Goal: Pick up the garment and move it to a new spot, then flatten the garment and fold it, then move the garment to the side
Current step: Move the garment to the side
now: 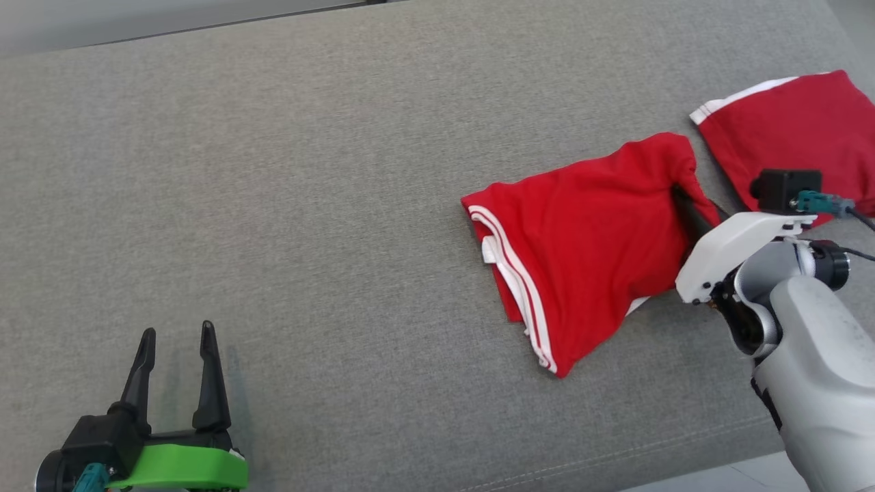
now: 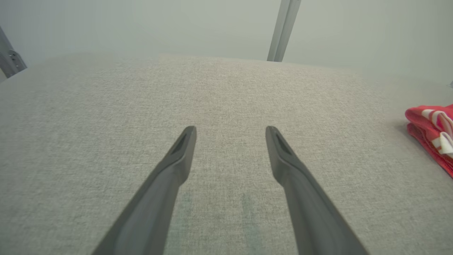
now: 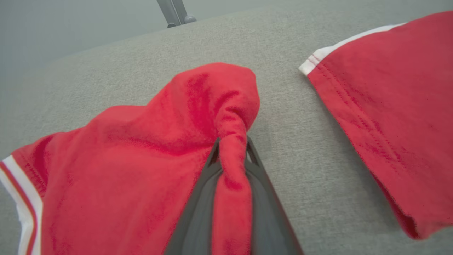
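Observation:
The garment [image 1: 588, 246] is red with white stripes along its hem, folded on the grey cushion at the right. Its edge also shows in the left wrist view [image 2: 433, 132]. My right gripper [image 3: 231, 148] is shut on a pinched fold at the garment's [image 3: 141, 159] right side, red cloth squeezed between the two dark fingers. In the head view the right wrist [image 1: 735, 253] sits against that fold and the fingers are partly hidden by cloth. My left gripper [image 1: 178, 342] stands open at the lower left, far from the garment, nothing between its fingers [image 2: 177, 159].
A second red cloth with a white band [image 1: 786, 133] lies flat at the far right, close behind my right wrist [image 3: 389, 106]. The grey cushion [image 1: 307, 205] stretches wide to the left. Its front edge runs near the bottom right, with pale floor [image 1: 718, 478] beyond.

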